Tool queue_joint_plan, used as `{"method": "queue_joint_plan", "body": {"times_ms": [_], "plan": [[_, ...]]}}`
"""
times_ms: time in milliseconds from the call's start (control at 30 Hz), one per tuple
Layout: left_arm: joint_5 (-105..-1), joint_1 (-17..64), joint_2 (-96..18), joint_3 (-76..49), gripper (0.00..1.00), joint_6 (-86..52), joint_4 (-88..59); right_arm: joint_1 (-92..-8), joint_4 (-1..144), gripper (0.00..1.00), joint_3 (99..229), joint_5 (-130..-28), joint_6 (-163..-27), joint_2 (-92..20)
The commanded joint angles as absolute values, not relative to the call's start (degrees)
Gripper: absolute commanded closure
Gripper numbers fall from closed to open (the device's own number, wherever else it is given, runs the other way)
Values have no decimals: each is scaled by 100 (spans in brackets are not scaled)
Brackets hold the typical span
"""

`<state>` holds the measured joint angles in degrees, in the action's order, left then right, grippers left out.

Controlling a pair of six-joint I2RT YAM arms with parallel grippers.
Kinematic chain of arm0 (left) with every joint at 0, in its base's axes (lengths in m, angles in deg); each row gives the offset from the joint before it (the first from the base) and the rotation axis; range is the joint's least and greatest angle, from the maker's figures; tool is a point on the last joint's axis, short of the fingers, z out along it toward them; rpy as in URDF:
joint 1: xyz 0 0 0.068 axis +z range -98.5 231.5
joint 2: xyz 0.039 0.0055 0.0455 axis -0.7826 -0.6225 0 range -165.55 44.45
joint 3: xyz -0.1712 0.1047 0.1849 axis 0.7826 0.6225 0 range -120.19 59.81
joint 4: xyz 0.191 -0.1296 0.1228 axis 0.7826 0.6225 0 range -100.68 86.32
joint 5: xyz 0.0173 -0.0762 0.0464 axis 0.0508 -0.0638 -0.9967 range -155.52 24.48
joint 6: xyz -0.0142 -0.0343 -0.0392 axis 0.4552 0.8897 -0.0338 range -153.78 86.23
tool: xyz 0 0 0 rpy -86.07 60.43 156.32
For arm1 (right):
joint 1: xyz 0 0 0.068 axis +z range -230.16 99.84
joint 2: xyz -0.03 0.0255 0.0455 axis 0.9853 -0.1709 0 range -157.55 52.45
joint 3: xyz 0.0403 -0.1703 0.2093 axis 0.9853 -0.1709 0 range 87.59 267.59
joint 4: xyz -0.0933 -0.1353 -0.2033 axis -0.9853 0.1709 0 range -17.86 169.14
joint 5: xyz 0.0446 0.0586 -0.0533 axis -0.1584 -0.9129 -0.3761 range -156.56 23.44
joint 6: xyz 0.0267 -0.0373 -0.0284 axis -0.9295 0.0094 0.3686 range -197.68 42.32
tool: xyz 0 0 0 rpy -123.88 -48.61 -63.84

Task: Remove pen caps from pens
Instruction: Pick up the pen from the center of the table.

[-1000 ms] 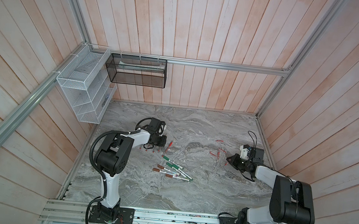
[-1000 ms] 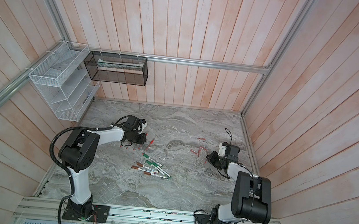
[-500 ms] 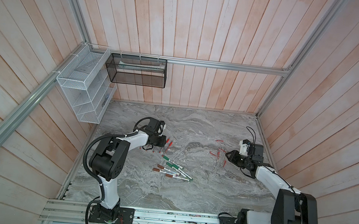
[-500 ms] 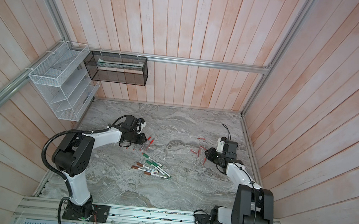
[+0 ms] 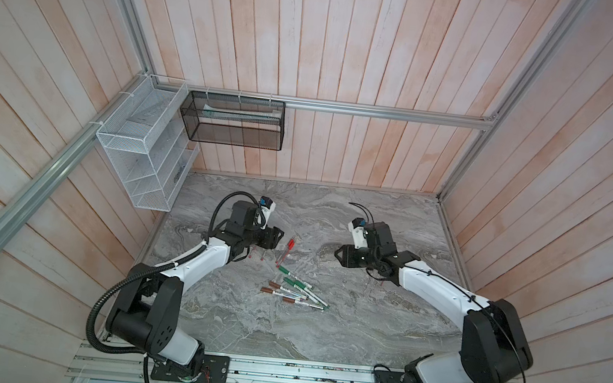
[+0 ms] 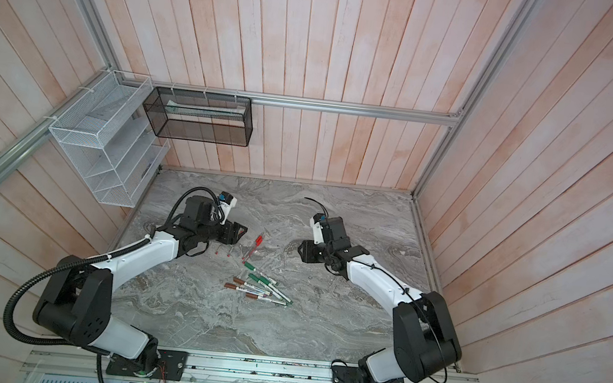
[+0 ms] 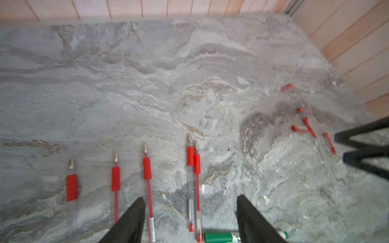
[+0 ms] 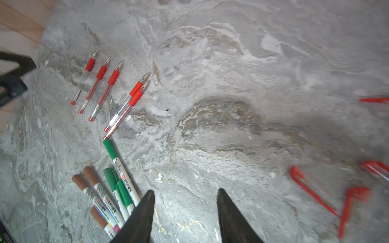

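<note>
- Left fingers (image 7: 130, 221) are spread wide and pinch nothing. The left gripper (image 7: 190, 197) hangs over the back ends of the red pens (image 7: 147, 170).
- Right fingers (image 8: 143, 216) are spread as well, and the right gripper (image 8: 185, 190) sits empty over the bare marble tabletop (image 8: 231, 63).
- I count five red pens lying flat side by side, their metal tips bare. Two of them touch along their length.
- In both top views they lie just left of the frame's centre, right beside the left gripper.
- The markers (image 5: 295, 293) lie in a loose cluster just below centre in a top view — white barrels, capped in green or brown.
- Loose red caps (image 8: 296, 174) are scattered on the marble near the right gripper, well apart from the pens.
</note>
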<state>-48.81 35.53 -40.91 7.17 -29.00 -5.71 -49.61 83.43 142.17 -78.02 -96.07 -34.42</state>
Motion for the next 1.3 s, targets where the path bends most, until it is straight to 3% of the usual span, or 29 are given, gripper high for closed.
{"method": "queue_joint_plan", "body": {"times_ms": [0,267,467,767,1267], "plan": [[-4625,4022,-3849,898,24,-2991,-925,-4529,8646,50,14761,-7592,-9302,-3962],[-4235,5067,-3423,1075,12,-2739,-1097,-3639,9290,49,16158,-7378,-8792,-5318],[-4110,5547,-3265,1152,11,-2527,-1167,-3298,9589,48,16969,-7515,-8550,-6088],[-4088,5695,-3282,1183,8,-2444,-1244,-2954,10431,50,18146,-6971,-7967,-7105],[-4015,5792,-3258,1287,8,-2454,-1367,-2804,10952,67,18559,-7048,-7632,-7614]]}}
